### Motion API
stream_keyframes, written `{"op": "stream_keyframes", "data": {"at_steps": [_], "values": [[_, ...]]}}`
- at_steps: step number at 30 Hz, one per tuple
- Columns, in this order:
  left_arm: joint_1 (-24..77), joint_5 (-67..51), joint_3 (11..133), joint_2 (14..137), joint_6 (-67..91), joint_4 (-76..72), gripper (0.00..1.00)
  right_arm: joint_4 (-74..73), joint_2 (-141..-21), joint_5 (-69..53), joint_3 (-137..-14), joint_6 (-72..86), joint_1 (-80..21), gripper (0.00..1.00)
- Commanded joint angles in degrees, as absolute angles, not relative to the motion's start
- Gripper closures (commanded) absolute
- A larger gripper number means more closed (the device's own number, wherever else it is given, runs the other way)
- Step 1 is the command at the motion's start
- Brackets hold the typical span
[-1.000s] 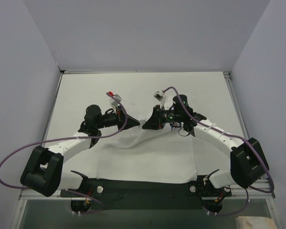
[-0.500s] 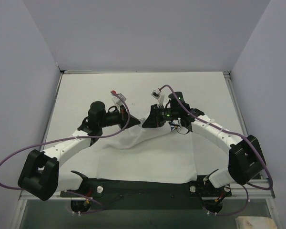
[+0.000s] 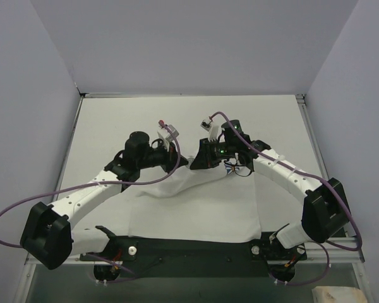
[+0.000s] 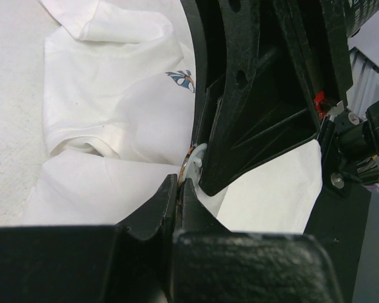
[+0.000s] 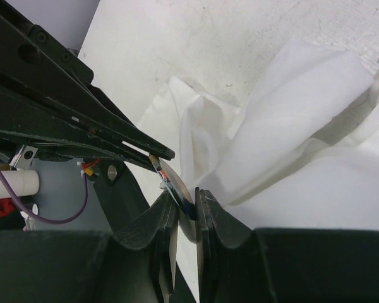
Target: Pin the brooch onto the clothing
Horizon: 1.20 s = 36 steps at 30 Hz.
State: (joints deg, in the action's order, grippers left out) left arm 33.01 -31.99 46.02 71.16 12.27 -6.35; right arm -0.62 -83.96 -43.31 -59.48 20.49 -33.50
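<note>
Gripping the brooch (image 5: pixel 172 180) edge-on is the right pincer (image 5: pixel 187 195).

blocked: left tool (image 3: pixel 182 162) tip-to-tip with right tool (image 3: pixel 193 165) over bunched T-shirt (image 3: pixel 196 202) | free: far table (image 3: pixel 120 117)

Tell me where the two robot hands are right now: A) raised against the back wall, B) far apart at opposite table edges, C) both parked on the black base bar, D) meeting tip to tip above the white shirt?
D: seen from above, the left hand and right hand come together tip to tip over the bunched shirt, with the brooch at their tips.
</note>
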Motion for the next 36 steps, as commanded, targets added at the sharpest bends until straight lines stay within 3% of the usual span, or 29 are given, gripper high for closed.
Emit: {"op": "stream_keyframes", "data": {"at_steps": [1, 16, 36], "values": [[39.28, -38.94, 51.33, 67.5, 11.26, -9.67, 1.0, 3.52, -86.13, -39.55, -62.49, 21.36, -35.77, 1.0], [47.02, -36.12, 52.82, 64.16, 3.69, -5.98, 1.0, 3.6, -86.66, -37.88, -62.93, 24.34, -35.68, 1.0], [53.7, -27.25, 44.74, 55.29, -1.76, -11.69, 1.0, 3.69, -87.71, -35.68, -62.23, 29.44, -33.58, 1.0]]}}
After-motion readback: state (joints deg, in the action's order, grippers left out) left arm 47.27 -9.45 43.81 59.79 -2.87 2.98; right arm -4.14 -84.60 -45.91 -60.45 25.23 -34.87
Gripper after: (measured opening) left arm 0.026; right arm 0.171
